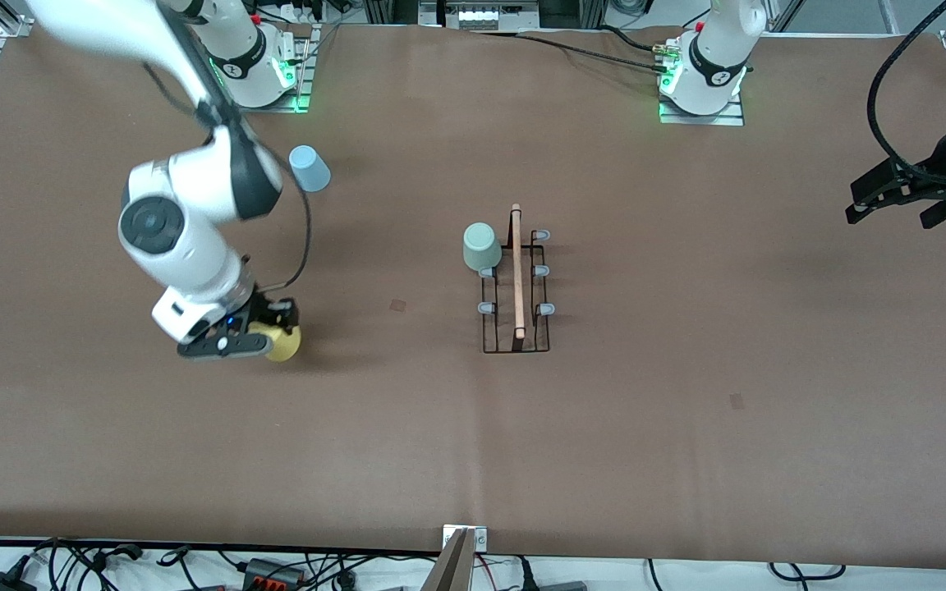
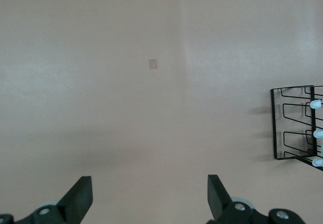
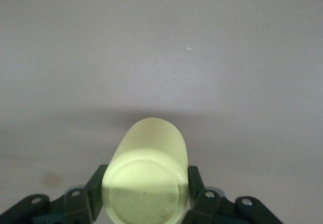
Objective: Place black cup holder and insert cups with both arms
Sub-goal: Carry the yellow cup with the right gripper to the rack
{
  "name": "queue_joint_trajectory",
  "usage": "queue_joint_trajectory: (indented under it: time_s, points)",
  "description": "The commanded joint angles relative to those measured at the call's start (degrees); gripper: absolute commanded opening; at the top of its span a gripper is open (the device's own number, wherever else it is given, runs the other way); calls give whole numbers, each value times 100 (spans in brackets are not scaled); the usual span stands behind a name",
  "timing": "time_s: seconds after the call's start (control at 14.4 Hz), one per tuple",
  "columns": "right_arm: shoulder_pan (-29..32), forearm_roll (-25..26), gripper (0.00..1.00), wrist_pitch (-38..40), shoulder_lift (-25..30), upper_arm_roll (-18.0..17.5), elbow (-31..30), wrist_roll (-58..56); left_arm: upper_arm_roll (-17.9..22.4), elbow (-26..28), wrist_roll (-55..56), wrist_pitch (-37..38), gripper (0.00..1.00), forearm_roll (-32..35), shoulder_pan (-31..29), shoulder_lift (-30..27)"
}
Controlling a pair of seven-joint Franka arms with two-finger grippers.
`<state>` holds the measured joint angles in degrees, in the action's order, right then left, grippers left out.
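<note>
The black cup holder [image 1: 516, 283] stands mid-table, its wooden rod handle [image 1: 517, 271] running along the top. A pale green cup [image 1: 481, 245] sits upside down on one of its pegs, on the side toward the right arm's end. My right gripper [image 1: 270, 333] is raised above the table, shut on the yellow cup [image 1: 286, 345]; the right wrist view shows the yellow cup [image 3: 149, 176] clamped between both fingers [image 3: 195, 183]. The light blue cup [image 1: 309, 168] stands upside down close to the right arm's base. My left gripper [image 1: 892, 215] waits open at the left arm's end, with the holder [image 2: 295, 125] in its wrist view.
A brown mat [image 1: 686, 427] covers the table, with small dark marks [image 1: 398, 305] on it. Cables and plugs [image 1: 259, 566] lie along the front edge beside a metal bracket [image 1: 465, 539]. A thick black cable [image 1: 879, 98] loops over the left arm's end.
</note>
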<state>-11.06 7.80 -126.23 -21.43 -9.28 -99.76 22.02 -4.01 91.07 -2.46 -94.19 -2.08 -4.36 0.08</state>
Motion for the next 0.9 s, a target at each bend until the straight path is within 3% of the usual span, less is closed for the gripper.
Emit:
queue_joint_trajectory:
  time_s: [0.0, 0.14, 0.42, 0.83]
  points:
    - [-676, -216, 11, 415, 60, 23, 491, 1345, -21, -160, -97, 129, 100, 32, -21, 54]
    - [-1238, -454, 11, 398, -176, 31, 816, 2197, -21, -160, -97, 129, 100, 32, -21, 54]
    - [-2039, -437, 11, 354, -993, 31, 2019, 3509, -21, -160, -97, 129, 100, 32, -21, 54]
    - [-2374, -419, 11, -269, -1522, 58, 2382, 3696, -21, -160, -97, 129, 100, 23, -21, 54]
